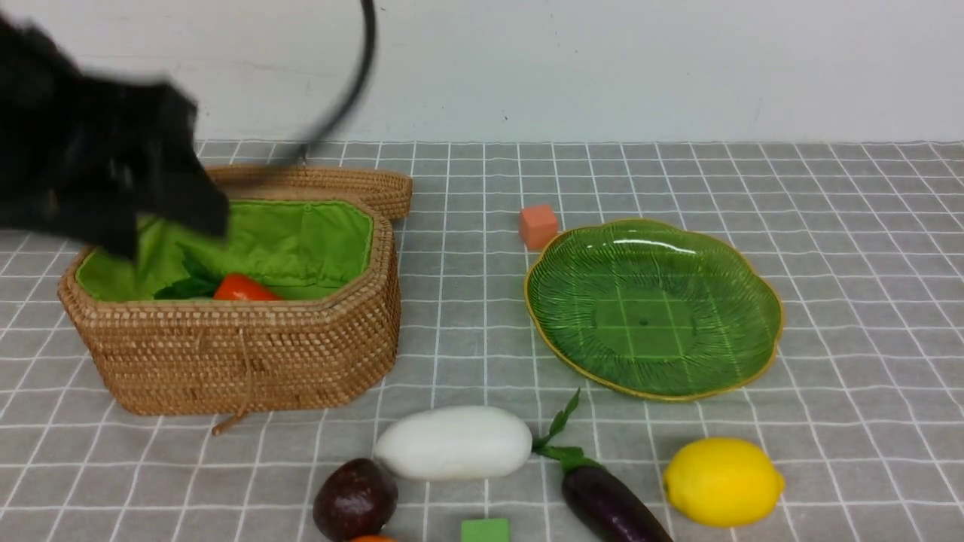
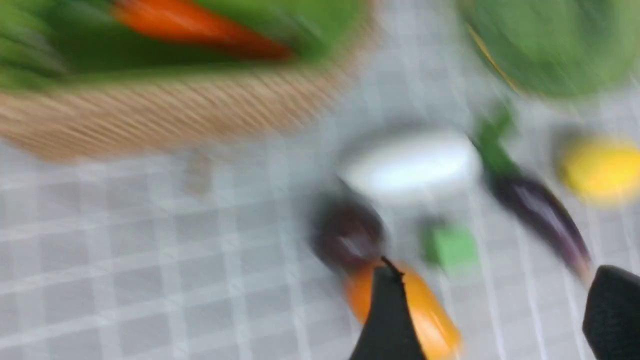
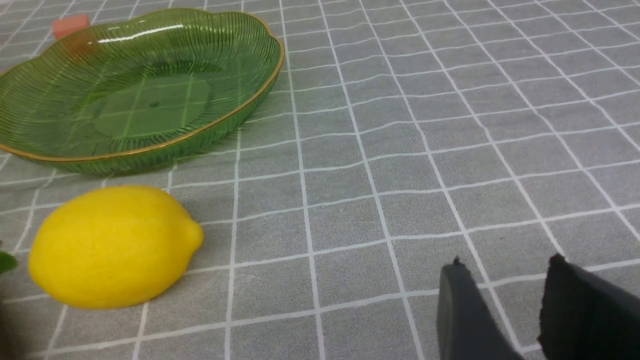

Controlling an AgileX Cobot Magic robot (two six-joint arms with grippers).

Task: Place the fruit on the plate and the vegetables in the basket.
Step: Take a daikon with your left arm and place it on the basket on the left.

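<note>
Pinch the smooth white oblong toy radish [image 1: 454, 443] across its middle; probably light, rigid, slippery. Left gripper [image 2: 492, 280] spread wide, empty; right gripper [image 3: 506, 265] parted, empty too.

"Where was there room to pass?"

"Right of the plate [image 1: 768, 331] the checked cloth [image 1: 866, 301] lay bare. The strip between plate and basket [image 1: 248, 361] was free too, save 1 orange cube [image 1: 538, 226] just beside the plate's far rim."

"And the near edge?"

"Crowded: radish [image 1: 454, 442], maroon fruit [image 1: 355, 498], green cube [image 1: 484, 530], eggplant [image 1: 610, 504] and lemon [image 1: 721, 482] sat close together, with the mango [image 2: 425, 315] just beside the maroon fruit. Only the lemon had open cloth on its right."

"The basket's mouth?"

"Open above, but the blurred left arm [image 1: 98, 173] hung over its left rear corner, 1 carrot [image 1: 241, 288] lay inside, and the lid [image 1: 376, 188] stood behind."
</note>
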